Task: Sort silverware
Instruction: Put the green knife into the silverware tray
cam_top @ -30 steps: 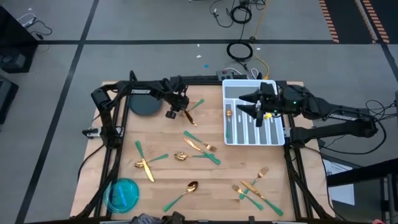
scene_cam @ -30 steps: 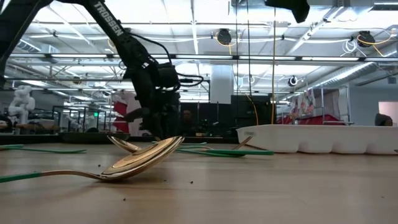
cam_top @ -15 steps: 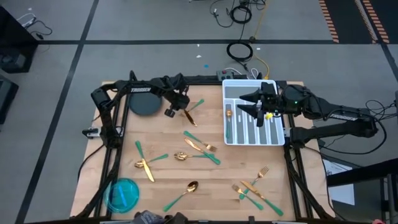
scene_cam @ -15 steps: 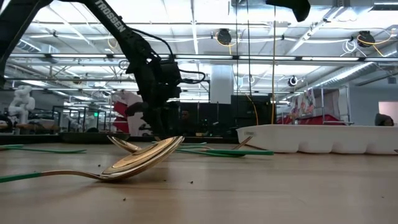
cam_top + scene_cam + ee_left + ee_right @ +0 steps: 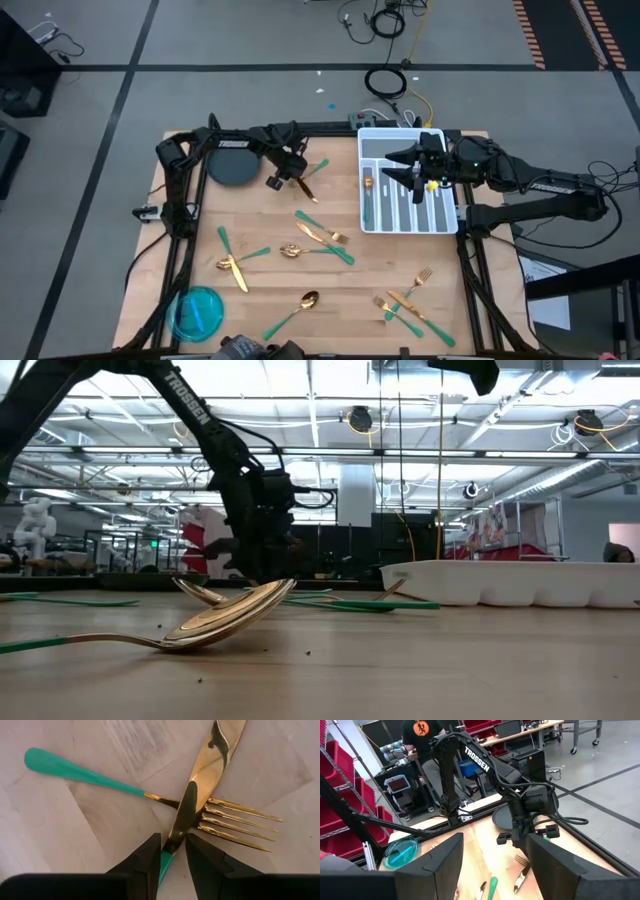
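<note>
Left pincer [image 5: 172, 857] closing on knife [image 5: 200, 790] across fork [image 5: 235, 817]; right pincer [image 5: 400, 172] apart over tray [image 5: 375, 224].

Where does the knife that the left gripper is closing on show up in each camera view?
High view: knife at the left gripper, beside the white tray.
Low view: hidden behind the near spoon; the left gripper hangs above.
Left wrist view: knife centre, crossing a fork.
Right wrist view: knife below the left gripper.
Shared landmark: the left gripper.
</note>
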Motion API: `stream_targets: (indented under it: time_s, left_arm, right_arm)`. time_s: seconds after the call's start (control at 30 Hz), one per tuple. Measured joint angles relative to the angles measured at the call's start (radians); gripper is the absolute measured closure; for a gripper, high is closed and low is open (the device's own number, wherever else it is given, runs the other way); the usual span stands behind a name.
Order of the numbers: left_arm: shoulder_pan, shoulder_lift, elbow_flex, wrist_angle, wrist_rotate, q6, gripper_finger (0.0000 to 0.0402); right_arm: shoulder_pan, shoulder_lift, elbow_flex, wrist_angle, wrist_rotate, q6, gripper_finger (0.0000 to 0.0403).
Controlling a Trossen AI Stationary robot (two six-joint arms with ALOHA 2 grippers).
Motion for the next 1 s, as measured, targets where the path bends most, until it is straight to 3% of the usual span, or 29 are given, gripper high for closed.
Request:
stream_targets:
  time_s: [0.2, 0.73, 1.0]
  left_arm:
    - [-0.004, 0.0, 0.0, -0.016, -0.052, 0.004, 0.0381]
    - [-0.03, -0.076, -0.011, -0.101, -0.162, -0.191, 0.0384]
    - [-0.03, -0.131, -0.009, -0.086, -0.14, -0.269, 0.0401]
  right_arm:
    - [0.0, 0.0, 0.0, 0.024, 0.0, 0.011, 0.019]
    - [0.0, -0.002, 0.0, 0.068, 0.0, 0.015, 0.019]
    - [0.0, -0.002, 0.0, 0.055, 0.006, 0.002, 0.019]
